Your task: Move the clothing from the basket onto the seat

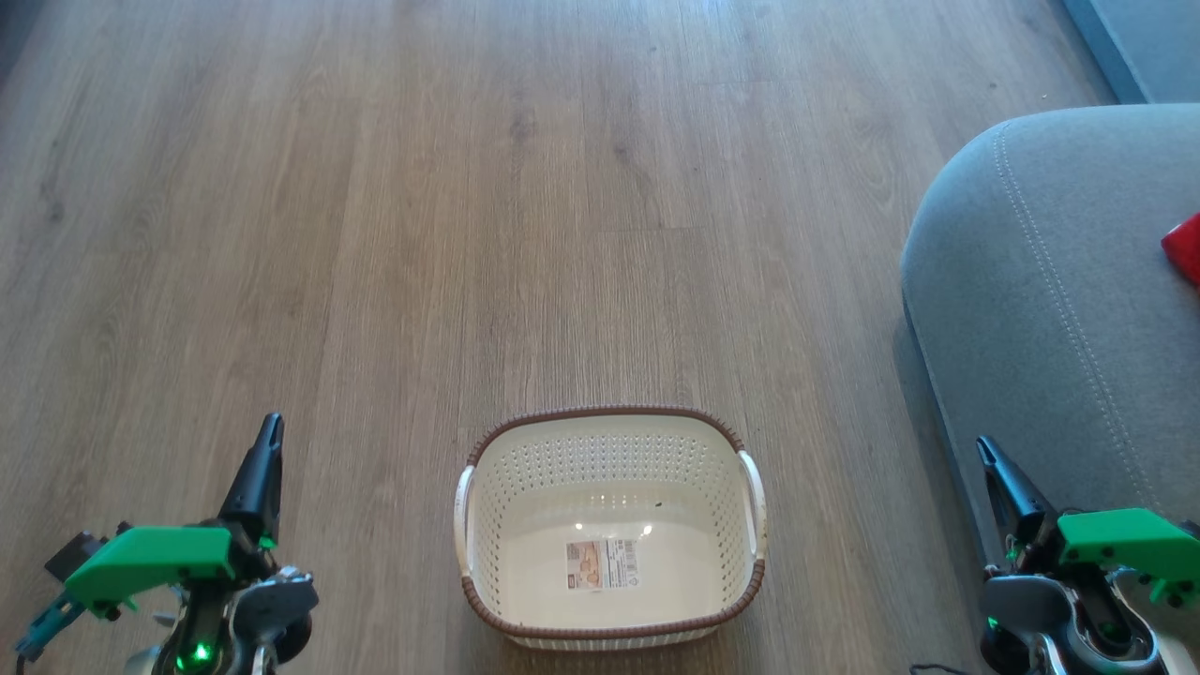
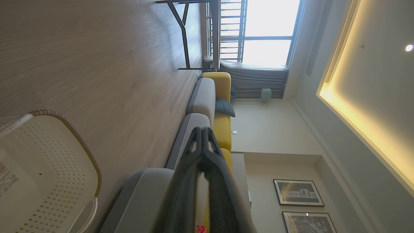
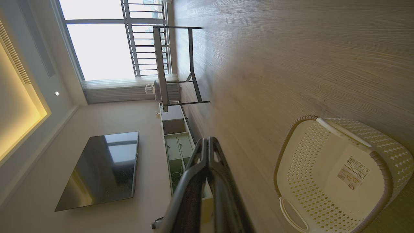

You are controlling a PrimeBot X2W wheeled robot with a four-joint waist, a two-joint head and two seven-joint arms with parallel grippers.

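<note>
The left gripper [image 1: 272,424] rises at the lower left from a bright green plastic mount [image 1: 150,558]. Its two long dark fingers are clenched tip to tip, and the left wrist view shows the same closed point. The floor [image 1: 469,187] is matte grey-brown wood-grain plank with faint knots. On it stands the basket [image 1: 609,459]: rectangular with rounded corners, cream plastic pierced by rows of small holes, with a brown woven rim and white side handles. A label sticker [image 1: 602,563] with a barcode lies flat on its bottom, the print too small to read. Right of the basket, apart from it, is the seat [image 1: 1050,309] — grey woven upholstery, rounded corner, double stitched seam. The clothing [image 1: 1186,246], a bright red scrap cut by the picture's edge, lies on the seat well in from that corner. The right gripper [image 1: 982,445], at the lower right, is likewise clenched — fingers pressed together
</note>
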